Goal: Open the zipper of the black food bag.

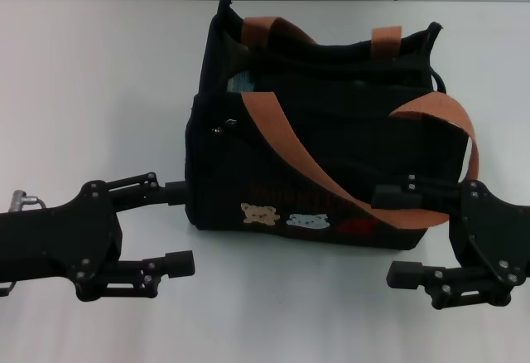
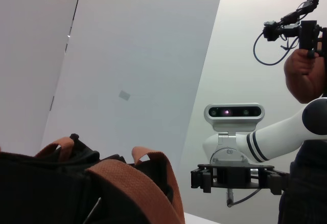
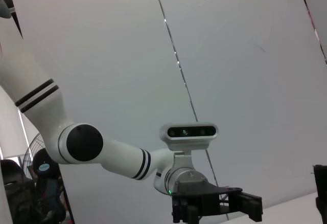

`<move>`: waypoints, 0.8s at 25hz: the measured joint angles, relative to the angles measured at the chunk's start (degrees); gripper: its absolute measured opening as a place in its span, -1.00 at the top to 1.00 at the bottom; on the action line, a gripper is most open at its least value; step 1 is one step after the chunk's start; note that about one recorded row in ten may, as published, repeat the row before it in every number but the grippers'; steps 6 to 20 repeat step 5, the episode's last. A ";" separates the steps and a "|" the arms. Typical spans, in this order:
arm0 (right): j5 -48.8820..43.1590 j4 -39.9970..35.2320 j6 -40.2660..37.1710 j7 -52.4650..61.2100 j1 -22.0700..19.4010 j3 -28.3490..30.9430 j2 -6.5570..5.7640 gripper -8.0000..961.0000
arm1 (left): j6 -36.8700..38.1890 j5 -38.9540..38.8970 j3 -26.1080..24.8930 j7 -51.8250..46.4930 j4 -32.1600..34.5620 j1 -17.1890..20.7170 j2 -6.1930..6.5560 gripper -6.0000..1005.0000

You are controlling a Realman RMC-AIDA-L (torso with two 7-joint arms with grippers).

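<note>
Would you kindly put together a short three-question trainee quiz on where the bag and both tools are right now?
1. True or false: the left tool is shut on the zipper pull.
2. What colour are the strap handles of the black food bag: A green, B orange-brown, C white?
3. Which tool has one finger lying over the bag's front face?

Key: 1 false, it is open with nothing held. 2 B. 3 the right tool, also open.

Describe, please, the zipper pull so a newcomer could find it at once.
Start at the black food bag in the middle of the white table. On its front face, toward the robot's left, sits the zipper pull, the only small silver metal piece on the dark fabric.
</note>
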 joint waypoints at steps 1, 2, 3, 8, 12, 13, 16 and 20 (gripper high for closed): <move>0.00 0.00 0.00 0.00 0.00 0.00 0.00 -0.74 | 0.02 0.00 -0.02 -0.01 -0.07 -0.02 -0.05 -0.66; 0.00 0.01 -0.05 0.00 0.01 0.00 0.01 -0.74 | 0.03 0.00 -0.03 -0.01 -0.09 -0.05 -0.13 -0.66; -0.12 0.04 -0.07 0.00 0.01 0.00 0.01 -0.74 | 0.03 0.00 -0.04 -0.03 -0.10 -0.07 -0.24 -0.66; -0.54 0.18 0.02 0.00 0.09 0.00 0.02 -0.74 | 0.04 0.01 -0.05 -0.09 -0.11 -0.10 -0.41 -0.66; -0.54 0.18 0.02 0.00 0.09 0.00 0.02 -0.74 | 0.04 0.01 -0.05 -0.09 -0.11 -0.10 -0.41 -0.66; -0.54 0.18 0.02 0.00 0.09 0.00 0.02 -0.74 | 0.04 0.01 -0.05 -0.09 -0.11 -0.10 -0.41 -0.66; -0.54 0.18 0.02 0.00 0.09 0.00 0.02 -0.74 | 0.04 0.01 -0.05 -0.09 -0.11 -0.10 -0.41 -0.66; -0.54 0.18 0.02 0.00 0.09 0.00 0.02 -0.74 | 0.04 0.01 -0.05 -0.09 -0.11 -0.10 -0.41 -0.66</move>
